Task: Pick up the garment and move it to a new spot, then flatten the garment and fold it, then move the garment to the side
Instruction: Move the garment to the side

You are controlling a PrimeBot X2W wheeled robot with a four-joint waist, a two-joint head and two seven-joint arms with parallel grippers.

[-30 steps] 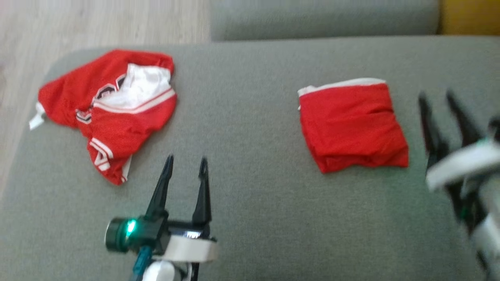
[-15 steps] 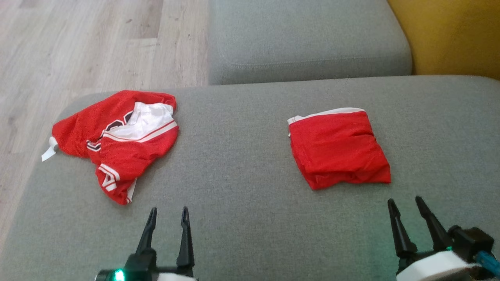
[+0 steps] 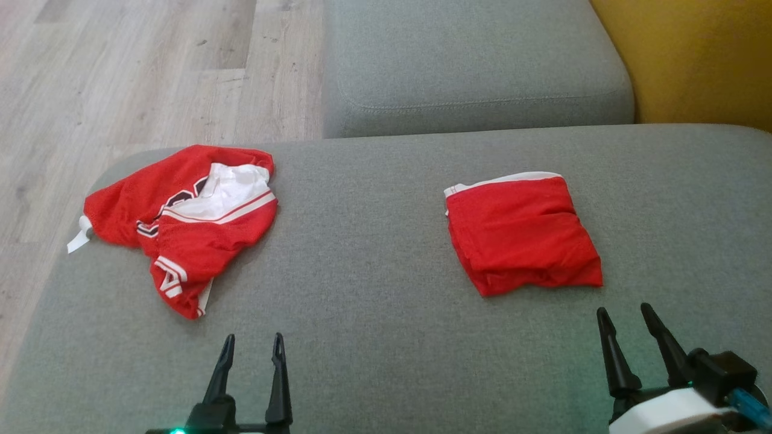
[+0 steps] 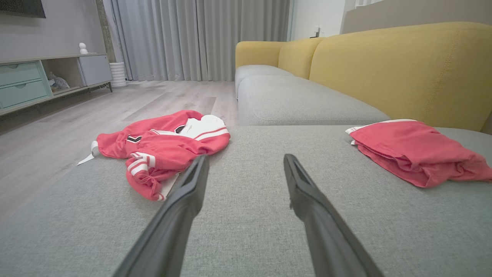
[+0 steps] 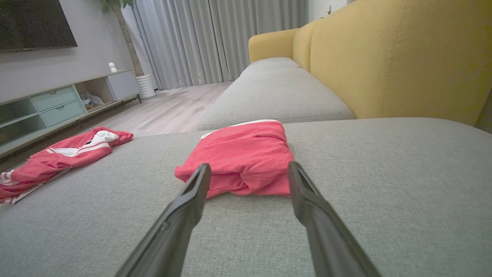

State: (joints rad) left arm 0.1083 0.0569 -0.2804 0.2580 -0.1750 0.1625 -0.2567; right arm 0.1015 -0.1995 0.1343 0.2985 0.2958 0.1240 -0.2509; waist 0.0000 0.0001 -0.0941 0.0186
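Both arms have drawn back to the near edge of the grey fabric cushion [image 3: 386,349]; left gripper [image 3: 251,343] and right gripper [image 3: 624,312] hold their jaws spread, empty; the crumpled red mesh jersey [image 3: 181,226] lies by the far left corner (a folded red cloth [image 3: 522,238] sits right); best pinch a loose hem, I'd judge, and lift high.

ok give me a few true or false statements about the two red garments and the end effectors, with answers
1. The folded red garment lies on the grey cushion, to the robot's right of the crumpled jersey. True.
2. The left end effector is shut on the crumpled jersey. False: it is open, empty and apart from the jersey.
3. The right end effector is open, with the folded red garment ahead of its fingers. True.
4. The crumpled jersey lies on top of the folded red garment. False: the two lie well apart on the grey cushion.
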